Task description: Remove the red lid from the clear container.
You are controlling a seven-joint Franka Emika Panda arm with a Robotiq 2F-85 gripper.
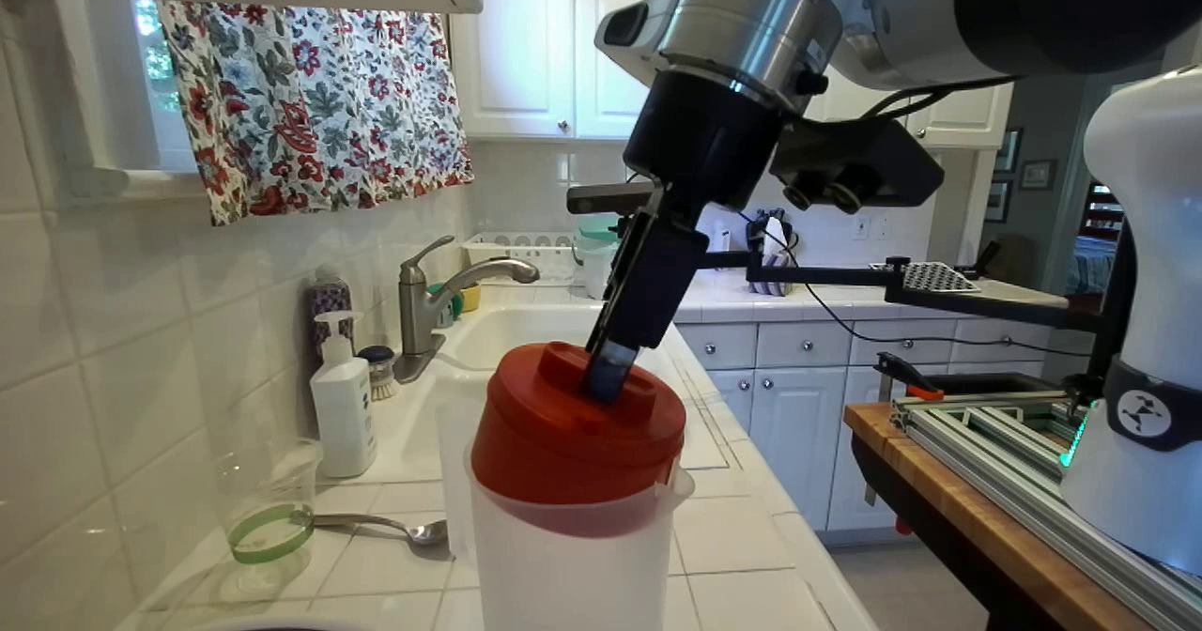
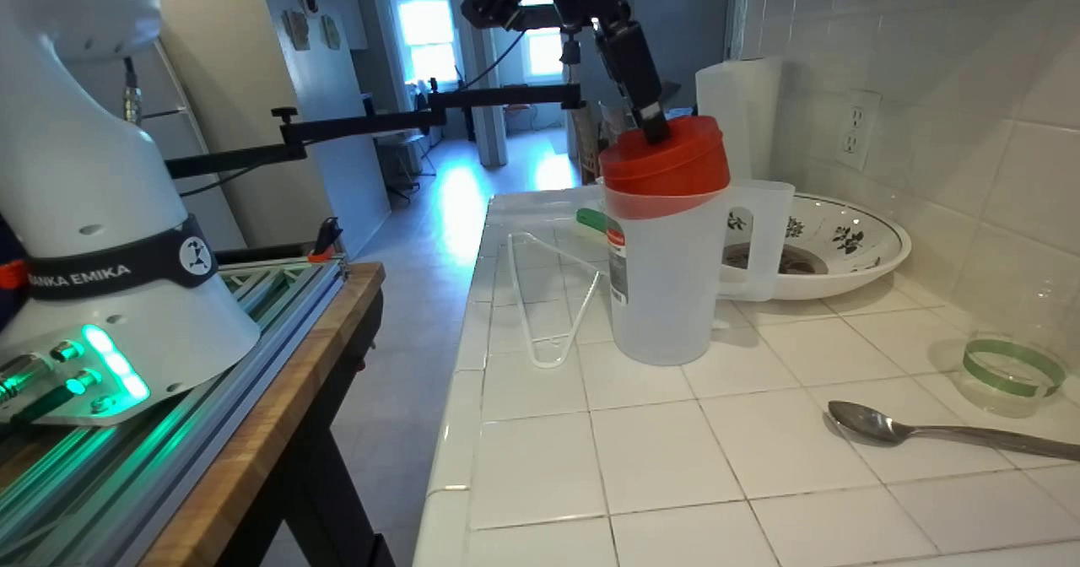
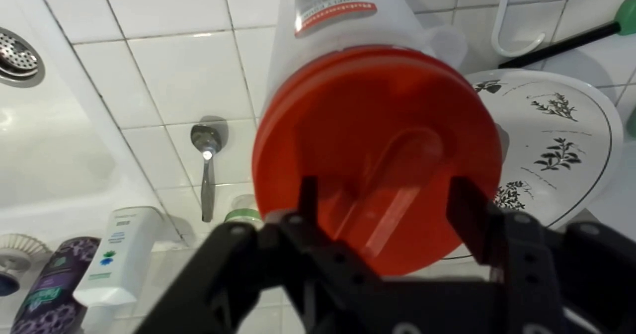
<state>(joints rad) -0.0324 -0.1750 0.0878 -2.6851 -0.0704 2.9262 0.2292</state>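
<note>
The red lid sits in the mouth of the clear container, tilted rather than level. In an exterior view the container stands upright on the counter, its handle facing the white bowl. My gripper points down at a slant, with its tips at the top of the lid. Seen from the wrist, the gripper is open, and the raised ridge of the lid runs diagonally between the fingers. A gap shows between the ridge and the right finger. Contact of the left finger with the lid cannot be made out.
A patterned bowl stands close beside the container. On the counter lie a spoon, a cup with a green band and a white wire hanger. A soap bottle and the sink with its faucet are nearby.
</note>
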